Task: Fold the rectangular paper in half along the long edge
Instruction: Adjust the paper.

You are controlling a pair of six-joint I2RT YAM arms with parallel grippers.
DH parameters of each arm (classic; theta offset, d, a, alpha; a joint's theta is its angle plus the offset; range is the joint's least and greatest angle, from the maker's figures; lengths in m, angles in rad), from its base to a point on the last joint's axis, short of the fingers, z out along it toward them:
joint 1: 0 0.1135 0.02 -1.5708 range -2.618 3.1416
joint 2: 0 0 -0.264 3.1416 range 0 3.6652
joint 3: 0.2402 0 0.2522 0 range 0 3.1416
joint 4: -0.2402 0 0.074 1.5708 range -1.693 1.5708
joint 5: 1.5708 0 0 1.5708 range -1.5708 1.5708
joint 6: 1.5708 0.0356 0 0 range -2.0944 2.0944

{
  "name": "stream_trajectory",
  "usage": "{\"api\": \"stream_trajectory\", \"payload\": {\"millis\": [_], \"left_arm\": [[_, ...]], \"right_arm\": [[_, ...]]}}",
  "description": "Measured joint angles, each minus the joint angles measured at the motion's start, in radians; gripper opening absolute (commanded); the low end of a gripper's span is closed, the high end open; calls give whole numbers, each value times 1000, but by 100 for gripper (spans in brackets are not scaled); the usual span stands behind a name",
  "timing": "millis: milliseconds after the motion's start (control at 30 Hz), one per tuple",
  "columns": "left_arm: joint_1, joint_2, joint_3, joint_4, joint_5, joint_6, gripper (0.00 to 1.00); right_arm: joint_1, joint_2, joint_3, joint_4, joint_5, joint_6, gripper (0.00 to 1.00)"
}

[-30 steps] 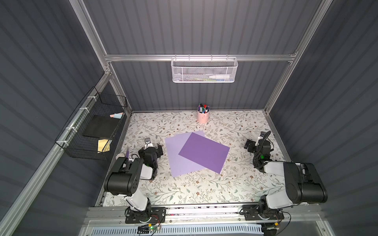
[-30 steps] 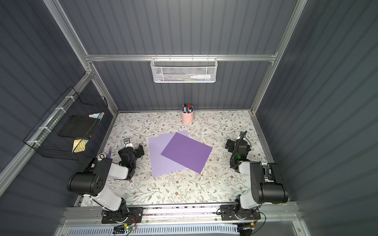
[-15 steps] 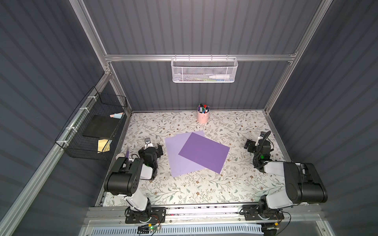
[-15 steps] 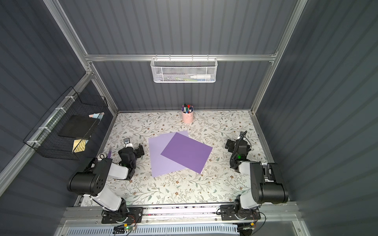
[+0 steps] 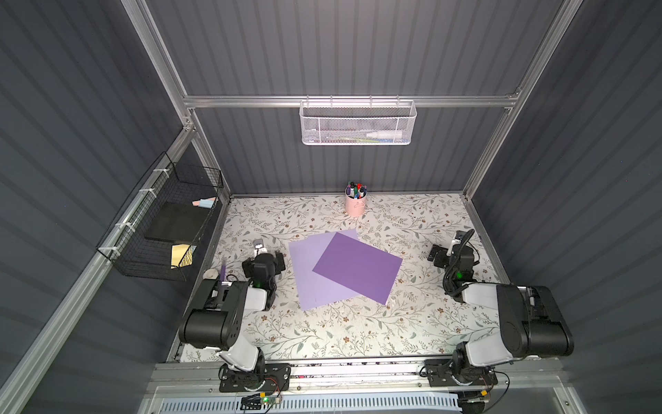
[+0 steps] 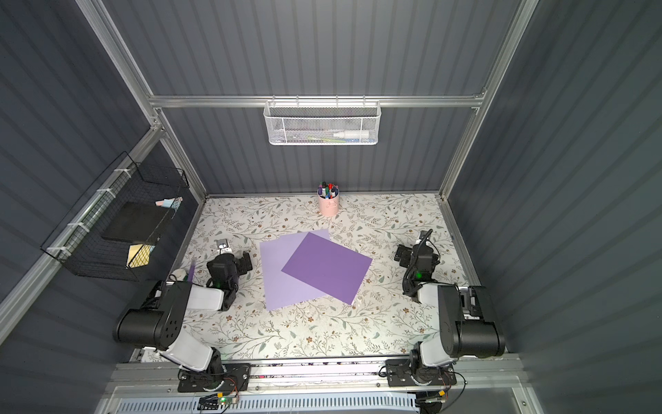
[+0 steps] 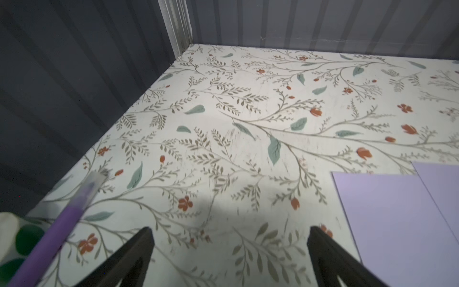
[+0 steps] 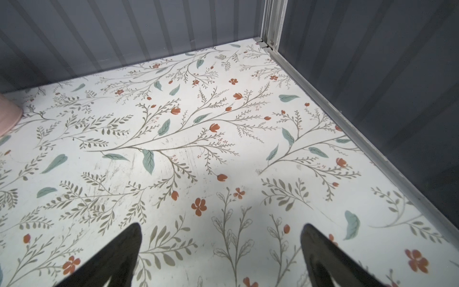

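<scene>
Both claws are spread and empty. The left claw [image 7: 229, 231] is just left of the sheets, and the right claw [image 8: 221, 226] is well apart from them on the right. Between the claws the dark purple paper [image 5: 358, 267] lies flat and turned, on top of a light purple sheet [image 5: 308, 283]. To fold well, I would pinch one long edge near its corners, lift only the dark paper, and lay that edge exactly on the opposite one. The bare table [image 5: 358, 333] on the near side gives room; the pen cup [image 5: 355, 204] stands far.
</scene>
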Motion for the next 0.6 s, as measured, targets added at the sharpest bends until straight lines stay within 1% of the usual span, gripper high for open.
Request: {"api": "stream_trajectory", "payload": {"millis": [67,133,167,233,300,400,500,567,600], "left_arm": [[3,-28,208,-215,-27,-52,99],[7,-55,407,-367,-18,-99,99],[10,-79,482,-417,1,-116,99],[12,-141,565,-471,41,-147,99],[12,-210,591,-501,73,-182,99],[12,-286,593,-537,138,-219,99],[12,-294,607,-598,200,-226,99],[12,-291,608,-641,237,-231,99],[11,-291,608,-659,251,-236,99]], "right_arm": [[0,-53,77,-149,5,21,99],[-3,-121,188,-310,27,96,99],[-12,-158,256,-391,23,139,99],[-45,-229,371,-500,-19,204,99],[-77,-290,436,-552,-74,259,99],[-132,-336,492,-589,-256,322,99],[-140,-285,564,-638,-455,341,99],[-103,-211,649,-717,-530,323,99],[-77,-183,684,-750,-539,308,99]]}}
